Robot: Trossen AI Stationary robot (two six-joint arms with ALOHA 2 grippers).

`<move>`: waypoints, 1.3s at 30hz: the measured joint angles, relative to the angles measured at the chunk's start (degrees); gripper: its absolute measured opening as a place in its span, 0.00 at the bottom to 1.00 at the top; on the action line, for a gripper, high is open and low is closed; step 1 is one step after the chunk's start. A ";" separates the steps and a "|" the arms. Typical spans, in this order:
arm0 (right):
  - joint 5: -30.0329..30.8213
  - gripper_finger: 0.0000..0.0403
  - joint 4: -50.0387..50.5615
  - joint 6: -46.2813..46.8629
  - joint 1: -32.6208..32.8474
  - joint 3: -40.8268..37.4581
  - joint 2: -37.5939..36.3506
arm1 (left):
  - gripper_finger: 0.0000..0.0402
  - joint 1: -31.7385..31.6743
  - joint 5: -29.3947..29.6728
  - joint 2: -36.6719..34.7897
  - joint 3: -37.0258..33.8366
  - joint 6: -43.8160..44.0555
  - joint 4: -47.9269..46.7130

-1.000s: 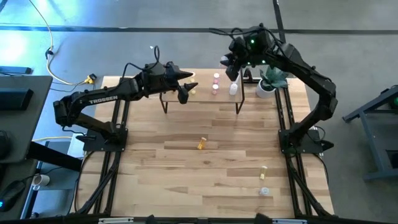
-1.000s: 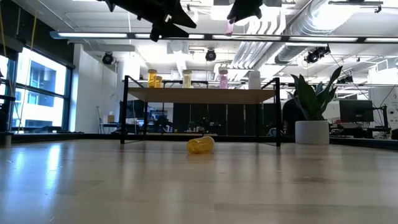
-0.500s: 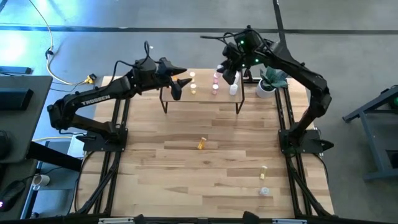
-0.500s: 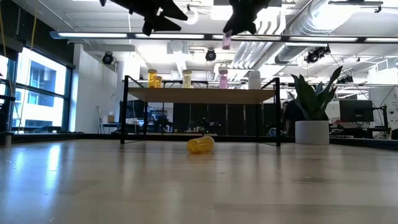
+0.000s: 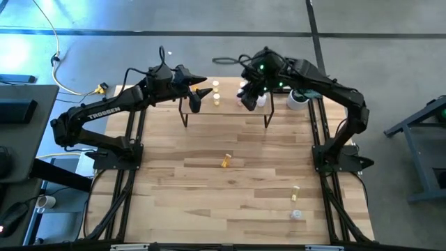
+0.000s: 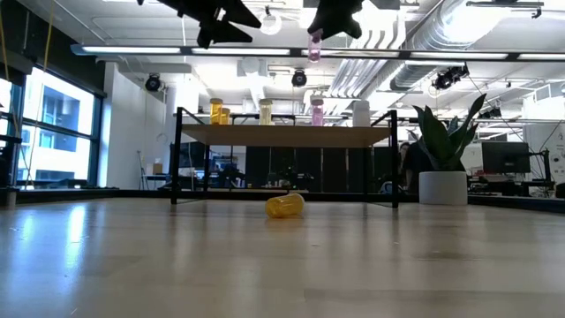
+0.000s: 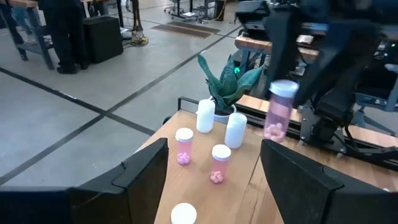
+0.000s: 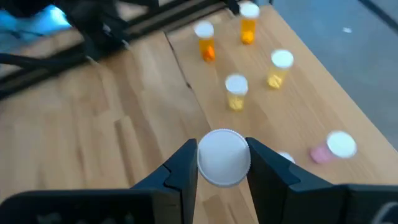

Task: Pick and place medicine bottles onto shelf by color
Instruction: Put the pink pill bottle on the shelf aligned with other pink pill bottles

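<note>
Right claw (image 6: 313,35): clamped on a pink bottle (image 6: 313,49), held in the air above the shelf (image 6: 287,136).
Left claw (image 5: 197,97): fingers spread, holding nothing, raised over the shelf's left end.
Shelf: at the worktop's (image 5: 209,188) far edge, carrying upright orange, yellow, pink and white bottles.
Yellow bottle (image 6: 285,205): lying on its side mid-worktop.
Two more bottles (image 5: 295,202): near the worktop's front right.
Plant pot (image 6: 442,186): right of the shelf.

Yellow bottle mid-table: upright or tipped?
Tipped. The yellow bottle lies on its side on the table, its long axis horizontal in the low view, in front of the shelf.
</note>
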State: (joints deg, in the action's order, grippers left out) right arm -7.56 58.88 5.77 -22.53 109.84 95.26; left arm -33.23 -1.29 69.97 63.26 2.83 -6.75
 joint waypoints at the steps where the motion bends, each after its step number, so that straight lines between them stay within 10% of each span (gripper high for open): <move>1: 2.37 0.25 0.81 0.39 1.03 0.00 0.00 | 0.61 0.00 0.01 0.00 0.00 0.00 -0.10; 39: 18.36 0.25 -25.55 9.95 10.59 -35.86 -11.89 | 0.61 -0.11 0.21 0.04 0.00 -3.04 -2.51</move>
State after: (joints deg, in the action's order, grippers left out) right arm 10.80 33.34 15.72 -11.94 73.98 83.37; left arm -33.34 -1.08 70.02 63.26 -0.21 -9.26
